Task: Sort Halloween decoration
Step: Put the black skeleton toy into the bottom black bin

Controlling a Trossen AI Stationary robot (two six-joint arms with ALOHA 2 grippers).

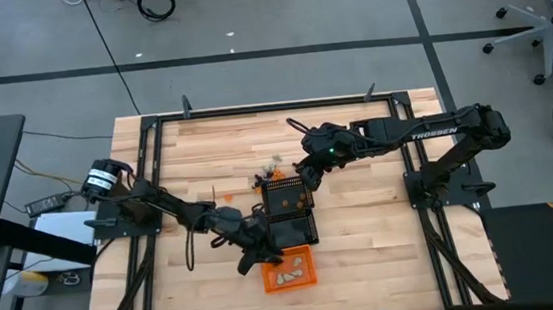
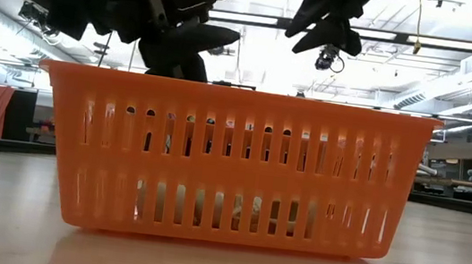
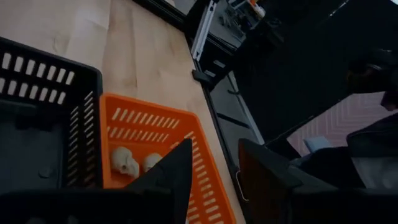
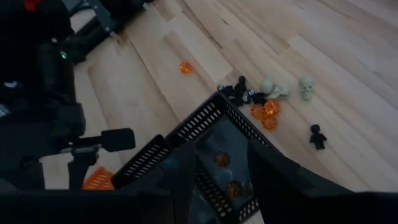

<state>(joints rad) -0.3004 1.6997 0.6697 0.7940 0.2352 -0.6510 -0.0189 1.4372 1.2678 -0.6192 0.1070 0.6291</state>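
**Left gripper over the orange basket**

From above, you are seeing the left gripper (image 1: 258, 260) hovering at the orange basket (image 1: 289, 271), cream trinkets inside.

Level view: slotted plastic walls, pale shapes (image 2: 209, 208) lying behind them.

Left wrist: fingers apart, empty, skull-shaped pieces (image 3: 126, 162) below.

Right wrist: the right gripper (image 4: 221, 177), jaws apart, is hanging over a black mesh basket (image 4: 186, 127); orange, black and cream trinkets (image 4: 268, 107) are lying loose on wood beyond.

low view: orange slotted plastic basket (image 2: 232, 163) hides table behind | cream trinkets (image 2: 209, 208) inside, shapes unreadable through slots
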